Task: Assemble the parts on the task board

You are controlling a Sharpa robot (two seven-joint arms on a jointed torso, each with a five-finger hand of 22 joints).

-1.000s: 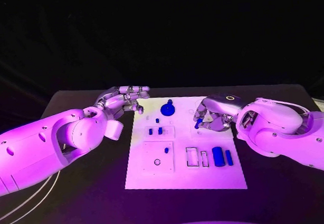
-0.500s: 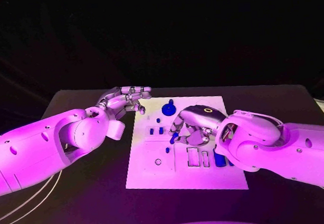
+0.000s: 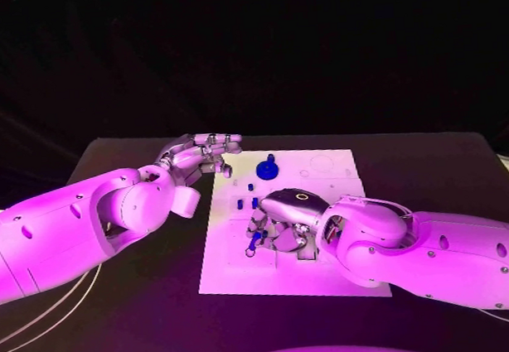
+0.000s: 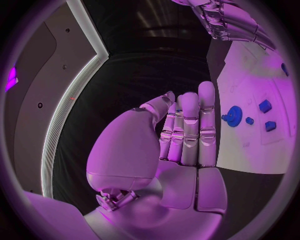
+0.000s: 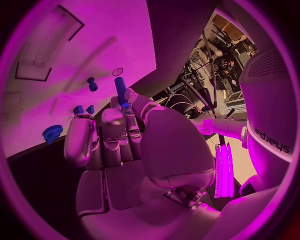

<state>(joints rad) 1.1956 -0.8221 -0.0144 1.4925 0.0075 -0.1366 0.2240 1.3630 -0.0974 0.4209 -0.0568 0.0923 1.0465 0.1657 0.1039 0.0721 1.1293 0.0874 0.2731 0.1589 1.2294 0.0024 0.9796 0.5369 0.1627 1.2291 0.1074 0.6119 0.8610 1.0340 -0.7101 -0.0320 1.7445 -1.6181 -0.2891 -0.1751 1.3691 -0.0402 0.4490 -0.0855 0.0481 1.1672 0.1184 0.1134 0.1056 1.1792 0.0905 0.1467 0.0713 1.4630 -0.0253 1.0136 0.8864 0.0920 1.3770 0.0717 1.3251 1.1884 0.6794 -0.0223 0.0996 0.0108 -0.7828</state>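
Right robot hand (image 3: 280, 222) over board (image 3: 326, 170) centre-left, pinching blue peg (image 5: 120, 89) at fingertips, tip near small round hole (image 5: 118, 71) | left robot hand (image 3: 195, 156) at board's far-left corner, fingers together, nothing held | blue gear (image 3: 264, 171) at board's far side | table (image 3: 109, 159) black

The right hand (image 5: 119, 150) is hanging over the task board (image 5: 81, 65), pinching a slim blue peg (image 5: 120, 90) at its fingertips (image 5: 131, 97), the peg sticking out toward a small round hole (image 5: 118, 72) (whether it is touching the board, I cannot tell). A small blue part (image 5: 92, 83) is standing near the hole, two blue blocks (image 5: 84, 109) are showing just beside the fingers, and a blue gear (image 5: 52, 133) is lying near the board's edge
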